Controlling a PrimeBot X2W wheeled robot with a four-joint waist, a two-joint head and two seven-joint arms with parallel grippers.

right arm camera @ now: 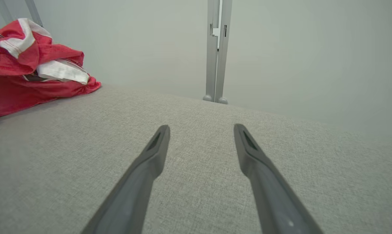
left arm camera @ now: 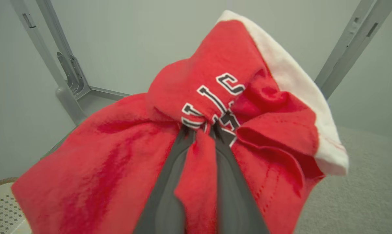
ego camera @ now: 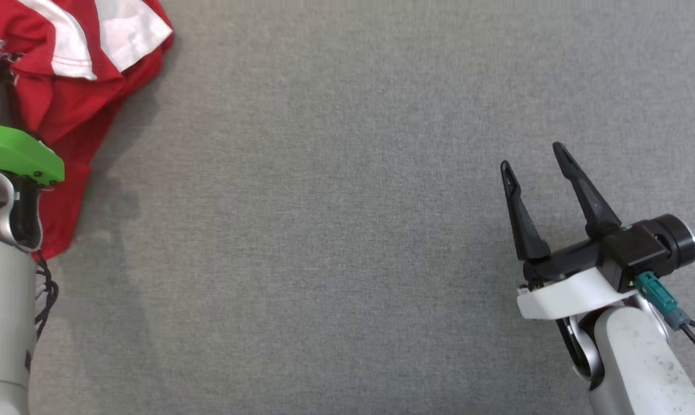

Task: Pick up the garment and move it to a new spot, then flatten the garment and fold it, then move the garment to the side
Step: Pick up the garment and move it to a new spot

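Observation:
The garment (ego camera: pixel 76 69) is a red shirt with white stripes and black-and-white lettering, bunched at the head view's upper left corner. My left gripper (left arm camera: pixel 200 126) is shut on a fold of the red cloth (left arm camera: pixel 117 156), which drapes over both fingers in the left wrist view. In the head view one dark left finger (ego camera: pixel 4 92) rises from the green wrist plate into the cloth. My right gripper (ego camera: pixel 532 157) stands open at the right over bare grey cloth surface, far from the shirt. The right wrist view has the shirt (right arm camera: pixel 30 68) at its upper left.
A grey fabric table top (ego camera: pixel 335 230) spreads across the head view. Grey metal frame posts (right arm camera: pixel 217 48) stand at the table's far edge before a pale wall. A perforated white surface (left arm camera: pixel 4 211) lies at the left wrist view's lower left.

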